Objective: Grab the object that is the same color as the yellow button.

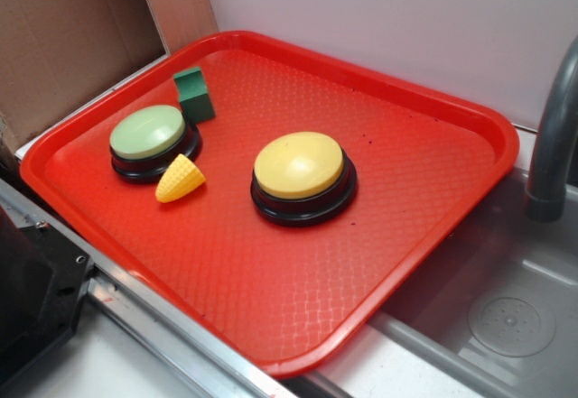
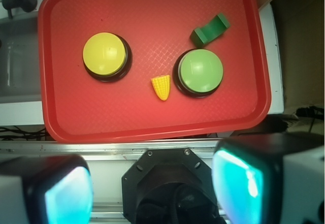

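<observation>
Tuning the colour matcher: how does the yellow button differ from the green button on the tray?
Colour: the yellow button has a pale-yellow dome, the green button a pale-green one.
Size: the yellow button looks larger than the green button only in the exterior view.
Neighbours: the green button has the yellow corn-like cone and the dark green block close beside it; the yellow button sits alone near the tray's middle.
Shared: round domes on black bases, both upright.

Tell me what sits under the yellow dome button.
The yellow button rests on a black round base, which stands on the red tray. The tray surface beneath the base is covered.
</observation>
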Robot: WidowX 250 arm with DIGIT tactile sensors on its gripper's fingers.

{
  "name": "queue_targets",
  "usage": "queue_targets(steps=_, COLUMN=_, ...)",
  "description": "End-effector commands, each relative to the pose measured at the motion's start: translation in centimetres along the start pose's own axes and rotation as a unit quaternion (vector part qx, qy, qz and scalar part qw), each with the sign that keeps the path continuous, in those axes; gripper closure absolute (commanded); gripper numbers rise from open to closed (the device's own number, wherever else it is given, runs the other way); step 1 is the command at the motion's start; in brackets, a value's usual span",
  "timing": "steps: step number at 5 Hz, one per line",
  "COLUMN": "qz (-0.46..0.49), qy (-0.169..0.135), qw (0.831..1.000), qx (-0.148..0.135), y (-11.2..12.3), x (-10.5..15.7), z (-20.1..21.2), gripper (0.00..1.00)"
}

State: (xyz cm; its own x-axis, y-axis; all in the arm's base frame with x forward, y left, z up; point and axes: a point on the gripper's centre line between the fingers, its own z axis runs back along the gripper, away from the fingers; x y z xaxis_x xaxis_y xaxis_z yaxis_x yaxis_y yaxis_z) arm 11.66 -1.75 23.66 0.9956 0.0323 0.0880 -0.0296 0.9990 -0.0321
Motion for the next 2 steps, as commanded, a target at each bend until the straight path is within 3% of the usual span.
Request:
queue_targets(steps=1, qz=0.0, qy=0.0, qw=1.0, qx=0.0, y=0.0, x=0.0, z=0.0, gripper=0.0)
queue_targets(steps=2, qz=0.047, qy=-0.014, qw=0.999, qx=-0.012, y=0.12, x=0.39, z=-0.89, gripper=0.0)
